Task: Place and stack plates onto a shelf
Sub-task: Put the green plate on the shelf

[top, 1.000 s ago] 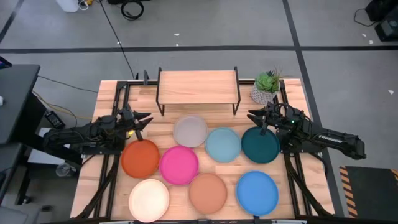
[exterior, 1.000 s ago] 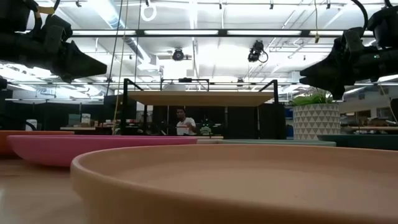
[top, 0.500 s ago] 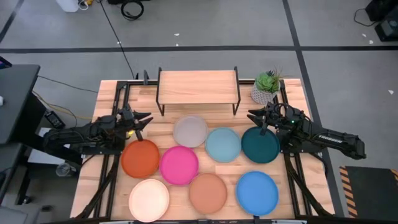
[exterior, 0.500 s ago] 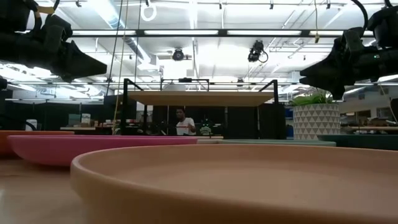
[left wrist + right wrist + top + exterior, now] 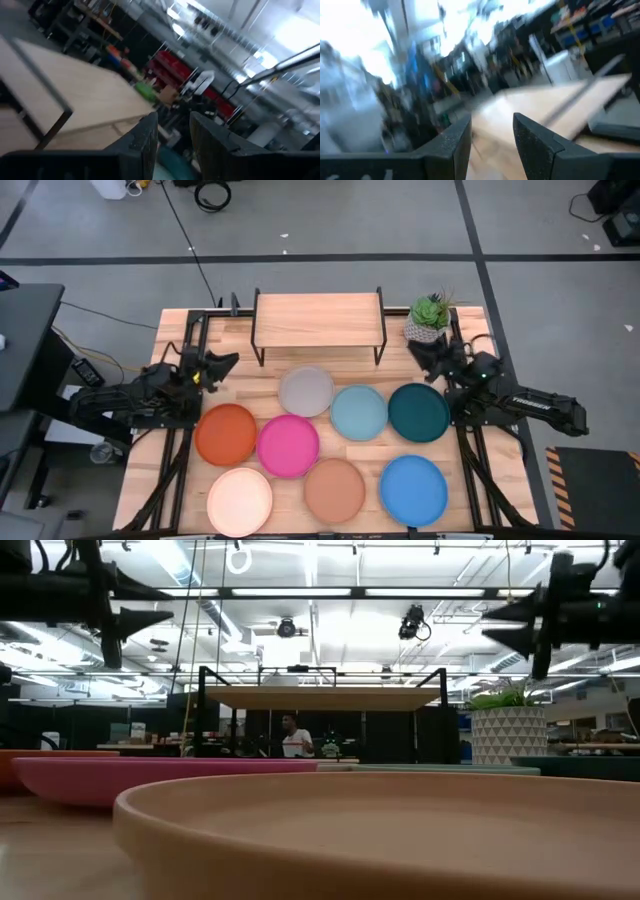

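Observation:
Eight round plates lie flat on the slatted tabletop: orange (image 5: 225, 434), pink (image 5: 288, 445), grey (image 5: 305, 391), light blue (image 5: 359, 412), teal (image 5: 419, 412), cream (image 5: 240, 500), tan (image 5: 334, 490) and bright blue (image 5: 413, 489). The shelf (image 5: 319, 320) stands on its black legs at the far edge, with nothing on its board. My left gripper (image 5: 226, 362) hovers open, just beyond the orange plate's far side. My right gripper (image 5: 419, 350) hovers open beyond the teal plate, near the shelf's right end. Both sit high above the table in the low view, left gripper (image 5: 150, 610) and right gripper (image 5: 505, 625).
A potted plant (image 5: 428, 320) in a white pot stands at the far right corner, close to my right gripper. Black frame rails run along both table sides. Bare wood lies between the shelf and the grey plate. A person (image 5: 292, 737) shows far behind the shelf.
Both grippers have risen, the right one also drawing a little toward the table's far edge, both tipping from a downward slant to about level. The right one now sits next to the plant, the left one farther from the orange plate. No plate has moved.

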{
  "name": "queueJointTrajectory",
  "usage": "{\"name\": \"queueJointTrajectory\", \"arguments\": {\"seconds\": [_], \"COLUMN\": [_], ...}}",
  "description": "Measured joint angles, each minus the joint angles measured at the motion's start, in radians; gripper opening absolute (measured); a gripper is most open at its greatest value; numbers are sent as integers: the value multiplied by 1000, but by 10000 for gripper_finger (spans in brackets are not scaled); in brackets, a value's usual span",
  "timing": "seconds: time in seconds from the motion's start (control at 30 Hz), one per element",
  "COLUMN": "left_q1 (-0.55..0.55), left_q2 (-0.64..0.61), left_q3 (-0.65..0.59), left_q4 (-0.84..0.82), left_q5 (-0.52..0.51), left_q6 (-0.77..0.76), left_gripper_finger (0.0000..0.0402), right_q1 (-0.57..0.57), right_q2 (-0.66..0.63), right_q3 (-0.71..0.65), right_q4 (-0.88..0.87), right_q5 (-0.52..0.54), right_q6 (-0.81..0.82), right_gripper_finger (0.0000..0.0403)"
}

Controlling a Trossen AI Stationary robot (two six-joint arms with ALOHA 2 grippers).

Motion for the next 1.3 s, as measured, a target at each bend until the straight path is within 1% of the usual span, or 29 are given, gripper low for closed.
{"name": "queueJointTrajectory", "arguments": {"seconds": [0.1,0.17,0.23,0.37,0.4,0.5,0.6,0.7,0.73,0.8,1.0,1.13,1.3], "left_q1": [0,0,0,4,7,10,10,10,10,10,9,9,9], "left_q2": [0,0,0,0,0,0,0,0,0,0,14,26,44], "left_q3": [0,0,0,0,0,0,0,1,6,35,191,303,428], "left_q4": [56,95,124,261,316,517,706,814,815,766,391,206,53], "left_q5": [0,-1,-3,-69,-72,-69,-72,-81,-83,-83,-79,-60,-8], "left_q6": [-12,-33,-51,-67,-36,127,290,309,296,260,231,238,260], "left_gripper_finger": [121,121,121,121,121,121,121,121,121,121,121,121,121], "right_q1": [0,0,0,0,0,0,0,0,0,0,0,0,3], "right_q2": [0,0,0,0,0,0,3,25,37,69,206,306,426], "right_q3": [0,0,0,0,0,0,24,79,104,158,332,436,556], "right_q4": [124,197,256,379,403,442,420,357,326,254,68,-27,-168], "right_q5": [64,75,77,89,90,84,55,28,26,15,-59,-142,-282], "right_q6": [97,126,191,316,328,333,314,280,271,248,172,156,146], "right_gripper_finger": [152,152,152,152,152,152,152,151,151,151,151,151,151]}}
